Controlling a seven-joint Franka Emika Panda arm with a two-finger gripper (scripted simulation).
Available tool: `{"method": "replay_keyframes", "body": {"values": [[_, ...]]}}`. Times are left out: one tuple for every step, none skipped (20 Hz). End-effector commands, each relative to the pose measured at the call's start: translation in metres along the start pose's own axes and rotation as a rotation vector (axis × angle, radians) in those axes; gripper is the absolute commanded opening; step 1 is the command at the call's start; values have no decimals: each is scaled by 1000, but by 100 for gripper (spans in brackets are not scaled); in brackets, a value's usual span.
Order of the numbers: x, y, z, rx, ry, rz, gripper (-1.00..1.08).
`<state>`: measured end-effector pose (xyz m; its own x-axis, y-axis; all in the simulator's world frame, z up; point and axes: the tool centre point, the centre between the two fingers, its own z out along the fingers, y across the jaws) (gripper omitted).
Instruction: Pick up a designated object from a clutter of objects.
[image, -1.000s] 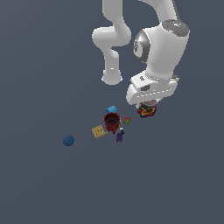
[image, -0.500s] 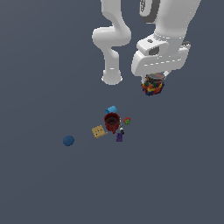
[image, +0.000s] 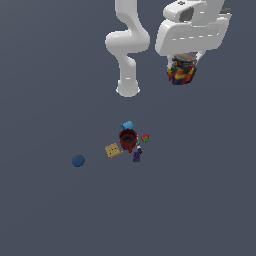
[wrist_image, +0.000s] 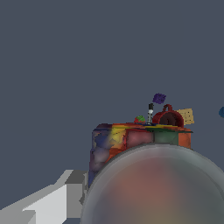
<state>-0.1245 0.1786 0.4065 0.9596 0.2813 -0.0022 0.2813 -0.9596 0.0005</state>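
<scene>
The gripper (image: 184, 64) holds the jar (image: 181, 73) tight, high above the floor (image: 50, 210). Nothing is near it. Far below sit the red cup (image: 128, 140), cracker (image: 113, 150), blue block (image: 127, 125) and, well apart, the ball (image: 78, 161).

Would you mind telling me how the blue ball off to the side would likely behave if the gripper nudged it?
The blue ball looks fully round, so it would probably roll at a light touch. It lies apart from the red cup and cracker, so nothing nearby would likely stop it.
</scene>
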Motion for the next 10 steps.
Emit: {"method": "replay_keyframes", "body": {"values": [[-5, -3, -15, 0, 2, 1, -100], [-7, -4, -19, 0, 2, 1, -100], [-8, -5, -22, 0, 2, 1, -100], [-9, -6, -26, 0, 2, 1, -100], [-10, -6, -28, 0, 2, 1, -100], [-10, -7, -30, 0, 2, 1, -100], [-11, -7, -32, 0, 2, 1, -100], [-11, -7, -33, 0, 2, 1, -100], [-11, -7, -34, 0, 2, 1, -100], [-11, -8, -34, 0, 2, 1, -100]]}}
